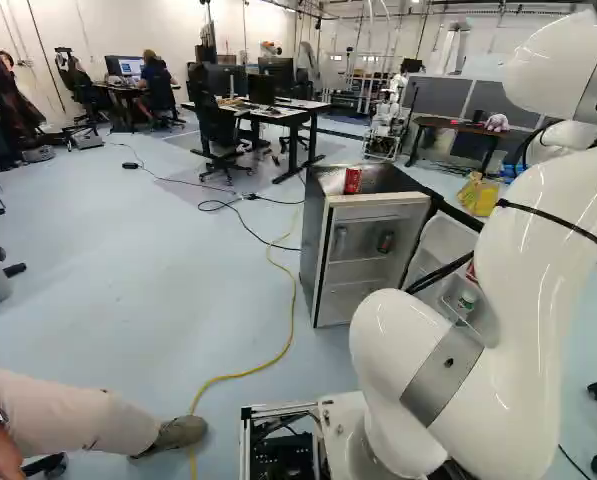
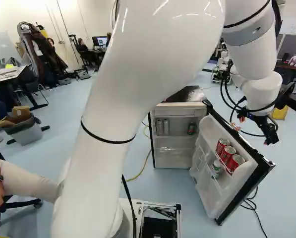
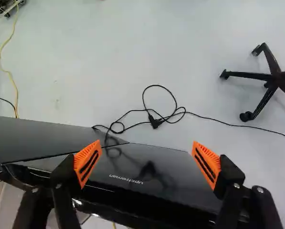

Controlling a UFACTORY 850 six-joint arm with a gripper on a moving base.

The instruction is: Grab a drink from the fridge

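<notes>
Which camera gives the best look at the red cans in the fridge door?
The right base view: three red cans show clearly on the door's shelf. In the left base view the arm hides all but a sliver of red; the wrist view shows none.

Fridge door (image 3: 180, 174): outer face glossy black, smooth, mirrors the black cable (image 3: 156, 123). Inner liner (image 2: 206, 186): smooth white, looks like moulded plastic, low sheen. Red cans (image 2: 235, 162): shiny metal, bright lids. Arm (image 2: 152, 64): glossy white shell, hard highlights; joint band (image 1: 442, 378) is grey metal, satin. Orange pads (image 3: 88, 162): matt, ribbed, rubber or plastic, can't tell which. Floor (image 1: 128, 270): smooth, pale, soft sheen. Chair base (image 3: 276, 78): black, looks like plastic.
</notes>
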